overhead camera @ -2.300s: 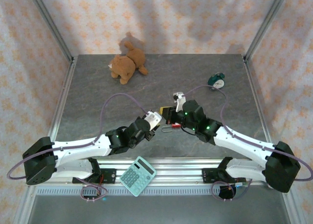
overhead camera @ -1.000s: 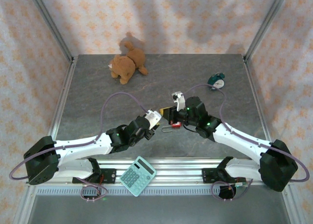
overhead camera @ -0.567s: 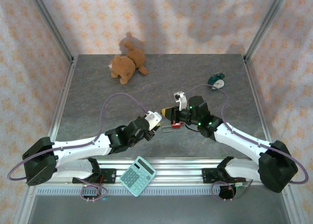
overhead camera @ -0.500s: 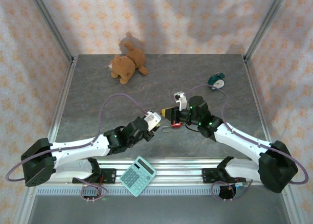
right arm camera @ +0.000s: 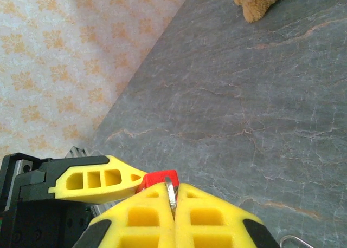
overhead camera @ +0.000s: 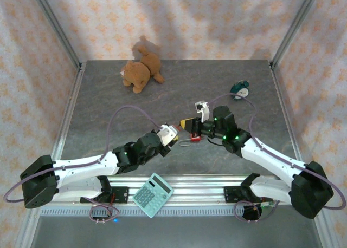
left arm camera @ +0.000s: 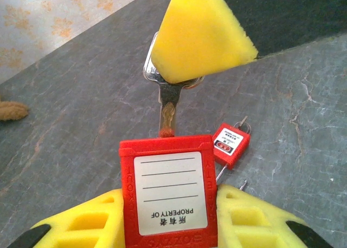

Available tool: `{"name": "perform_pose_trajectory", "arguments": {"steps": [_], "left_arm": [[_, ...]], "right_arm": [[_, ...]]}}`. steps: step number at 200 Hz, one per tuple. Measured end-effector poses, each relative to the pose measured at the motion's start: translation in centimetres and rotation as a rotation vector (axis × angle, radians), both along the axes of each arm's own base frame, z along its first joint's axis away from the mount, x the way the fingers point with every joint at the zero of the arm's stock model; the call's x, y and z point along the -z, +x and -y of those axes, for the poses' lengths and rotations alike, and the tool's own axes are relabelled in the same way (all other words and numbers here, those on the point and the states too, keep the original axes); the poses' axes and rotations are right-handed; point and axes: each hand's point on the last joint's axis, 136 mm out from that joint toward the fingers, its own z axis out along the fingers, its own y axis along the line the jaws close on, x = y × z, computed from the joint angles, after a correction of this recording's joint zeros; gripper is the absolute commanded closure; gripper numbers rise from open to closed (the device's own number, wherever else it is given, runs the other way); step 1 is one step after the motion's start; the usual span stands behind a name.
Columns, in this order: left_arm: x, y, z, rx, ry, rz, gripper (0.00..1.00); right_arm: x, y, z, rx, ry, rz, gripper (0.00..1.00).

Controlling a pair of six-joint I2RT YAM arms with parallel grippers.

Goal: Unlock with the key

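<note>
The left hand (left arm camera: 168,207) is closed on the padlock (left arm camera: 169,191). Its two yellow fingers (left arm camera: 81,223) press against the left and right sides of the red body. The white label on the body faces the left wrist camera, and its printed text reads upside down in that view.

The right hand (right arm camera: 173,196) is pressed together on the key (right arm camera: 171,191). In the right wrist view, the metal edge of the key shows in the seam between the two yellow pads. In the left wrist view, the key (left arm camera: 168,110) hangs from one yellow pad (left arm camera: 200,37) with its blade pointing at the padlock. The blade tip meets the upper edge of the red body. Whether the tip has entered the keyway cannot be told.

In the top external view, the left hand (overhead camera: 172,134) and the right hand (overhead camera: 190,126) meet near the middle of the worktop (overhead camera: 108,107), towards its near half. The padlock and key are held there, above the surface.

A second red padlock (left arm camera: 232,145) with a metal shackle lies on the worktop just beyond the padlock, to its right in the left wrist view.

Other items on the worktop:
- A brown teddy bear (overhead camera: 141,72) lies at the far side.
- A small green clock (overhead camera: 240,88) stands at the far right.
- A green calculator (overhead camera: 153,195) rests on the near rail between the arm bases.
</note>
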Motion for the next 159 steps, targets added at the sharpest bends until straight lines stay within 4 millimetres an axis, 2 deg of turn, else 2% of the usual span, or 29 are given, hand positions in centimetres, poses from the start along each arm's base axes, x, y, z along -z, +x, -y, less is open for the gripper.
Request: {"name": "perform_pose_trajectory", "arguments": {"steps": [60,114,129,159], "left_arm": [[-1.3,0.0,0.7,0.025,-0.077,0.085,0.81],[0.0,0.3,2.0,0.069,-0.084,0.151,0.82],[-0.6,0.4,2.6,0.082,-0.103,0.184,0.81],[-1.0,0.7,2.9,0.084,-0.11,0.218,0.82]], "right_arm": [[-2.0,-0.5,0.7,0.008,-0.006,0.036,1.0],[-0.8,-0.6,1.3,0.012,-0.078,0.023,1.0],[-0.3,-0.8,1.4,0.006,-0.102,0.013,1.0],[-0.8,-0.6,1.5,0.007,-0.116,0.031,1.0]]}}
